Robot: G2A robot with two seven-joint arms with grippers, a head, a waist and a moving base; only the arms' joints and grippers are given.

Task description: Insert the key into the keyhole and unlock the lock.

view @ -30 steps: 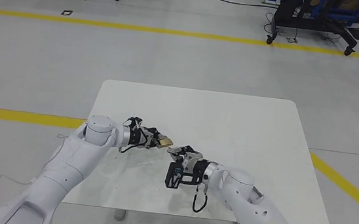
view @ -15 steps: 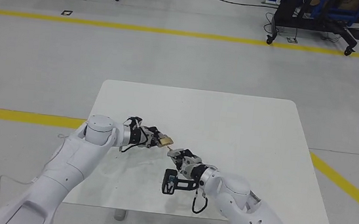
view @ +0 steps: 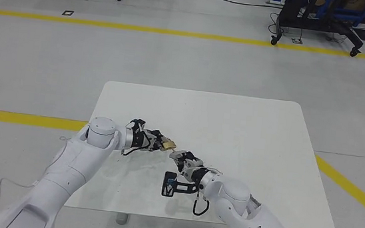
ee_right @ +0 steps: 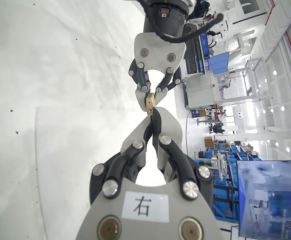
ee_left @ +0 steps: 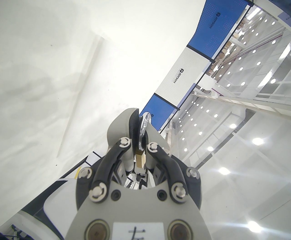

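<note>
Just above the near-left part of the worktop (view: 255, 122), the left hand (view: 162, 141) grips a brass padlock (ee_right: 150, 103). The right hand (ee_right: 152, 114) is clenched tight, its tips just short of the padlock's keyhole end.

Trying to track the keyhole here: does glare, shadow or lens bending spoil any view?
Right wrist view: the small brass padlock is evenly lit, keyhole visible, though the white table's edge bows from lens bending. Left wrist view: ceiling lamps flare, and grey fingers mostly hide the padlock. Top view: soft arm shadows only; padlock too small to show its keyhole.
</note>
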